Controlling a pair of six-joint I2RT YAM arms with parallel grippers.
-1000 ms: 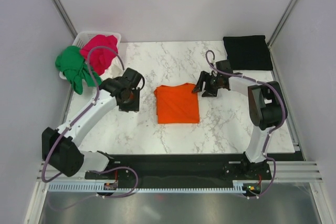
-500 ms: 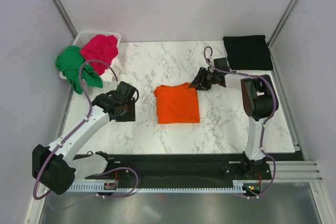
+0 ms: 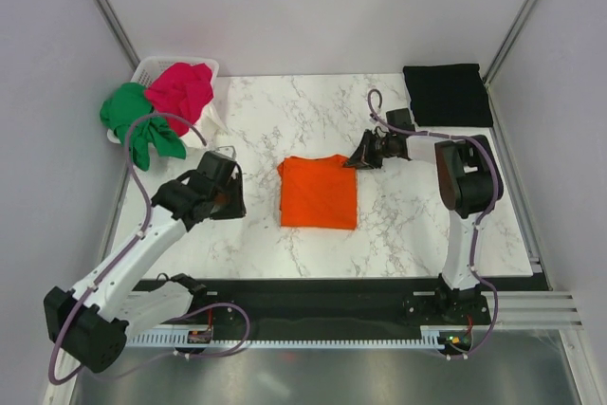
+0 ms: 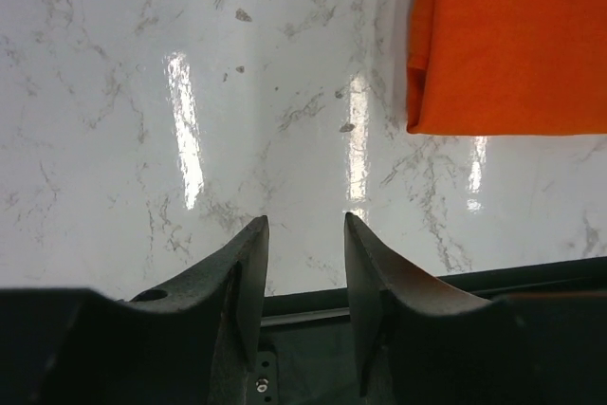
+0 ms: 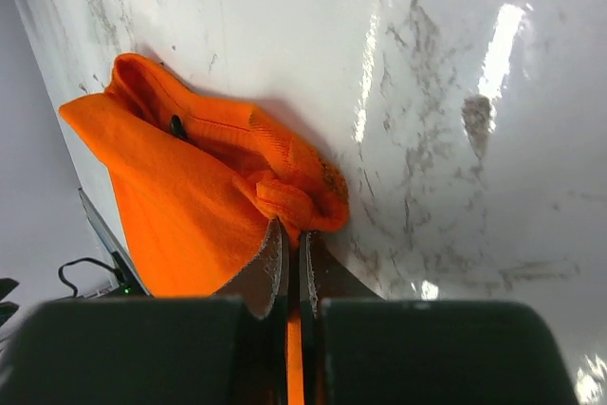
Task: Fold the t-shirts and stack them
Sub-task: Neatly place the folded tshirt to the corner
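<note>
While the right gripper (image 5: 292,246) clamps the orange t-shirt (image 3: 319,193) by its far-right corner — item folded, mid-table (image 3: 285,111) | left gripper (image 4: 303,234) parted, empty, near shirt's left edge | step: likely stacking | next: carry flat onto black t-shirt (image 3: 448,94) — fold intact

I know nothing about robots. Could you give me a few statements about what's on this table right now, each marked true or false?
1. The right gripper pinches a corner of the orange shirt. True.
2. The left gripper grips that shirt too. False: it is open over the bare table, beside the shirt.
3. The black shirt lies on the orange one. False: it lies apart, at the table's far right corner.
4. A green shirt spills over the basket. True.
</note>
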